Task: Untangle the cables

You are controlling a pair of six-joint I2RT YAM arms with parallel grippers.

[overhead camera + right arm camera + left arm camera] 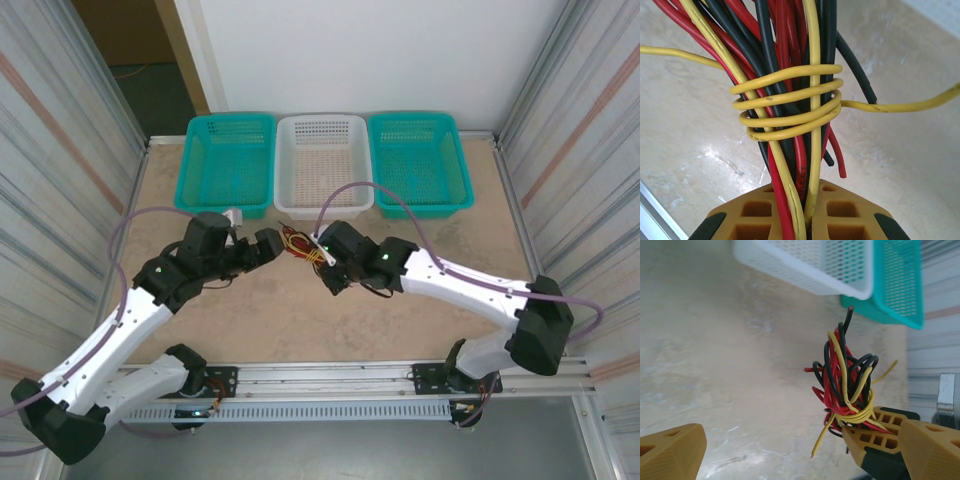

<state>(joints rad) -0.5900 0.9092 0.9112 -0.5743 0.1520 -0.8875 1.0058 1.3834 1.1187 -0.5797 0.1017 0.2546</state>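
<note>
**Entry 1: my right gripper (807, 202).** Clenched. The jaws are pressed together on the foot of the cables (790, 100). Red, black and yellow strands pass between the pads and rise straight out past the tips.

**Entry 2: the cables.** One bundle, held up off the desk (300, 320).
- Just beyond my right fingertips, one yellow strand is wound in several tight turns around the red and black ones and binds them together.
- Its loose ends trail off to either side of the winding.
- Past the winding, the strands spread into loose loops and stray ends.

**Entry 3: my left gripper (802, 440).** Released, with the jaws spread wide and nothing grasped. The bundle stands ahead of it, toward its right-hand finger and close beside the right gripper's tips. I cannot tell whether any strand touches that finger.

**Entry 4: state of the task, as I judge it.**
- Done: the bundle is secured at one end.
- Left: nearly everything. No strand is separated and the yellow winding is intact. It has to be unwound before the red and black strands can be drawn apart.

**Entry 5: farther out.** A white basket (324, 208) stands beyond both grippers. A teal basket (225, 205) sits beside it to the left and another teal basket (425, 207) to the right. All three are well apart from the bundle.
</note>
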